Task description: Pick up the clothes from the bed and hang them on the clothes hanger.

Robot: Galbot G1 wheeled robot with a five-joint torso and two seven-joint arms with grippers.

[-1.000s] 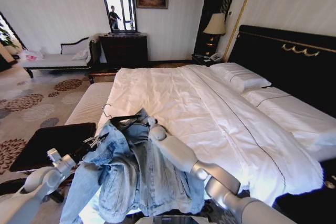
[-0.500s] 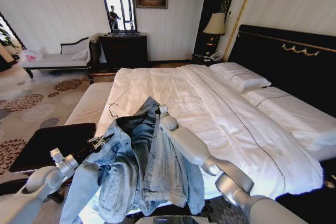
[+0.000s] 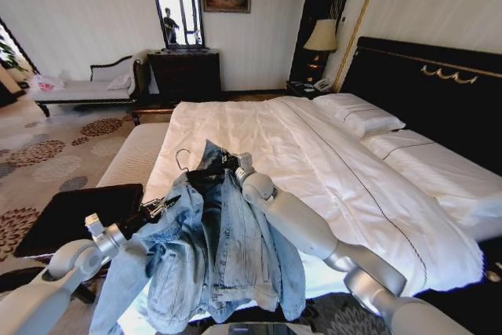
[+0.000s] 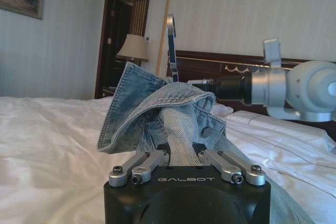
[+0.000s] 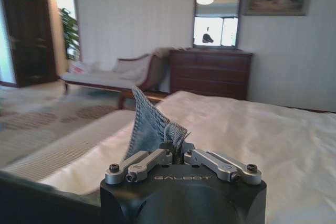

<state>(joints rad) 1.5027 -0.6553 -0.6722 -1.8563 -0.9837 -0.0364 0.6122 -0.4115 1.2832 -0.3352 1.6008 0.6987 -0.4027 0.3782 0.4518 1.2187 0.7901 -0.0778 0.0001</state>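
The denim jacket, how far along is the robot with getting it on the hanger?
Done: the denim jacket is partly off the bed, with the black hanger at its collar. In hand: the left pincer is shut on one shoulder, the right pincer on the collar, so the jacket's upper part is held up between them. Left: whether both shoulders sit on the hanger cannot be told.

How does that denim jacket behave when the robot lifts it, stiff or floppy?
Probably floppy: the denim jacket sags in deep folds below the left gripper and right gripper, both pinching cloth. It likely has some weight, since its sleeves sag downward. The collar holds a curl, so the cloth seems fairly thick.
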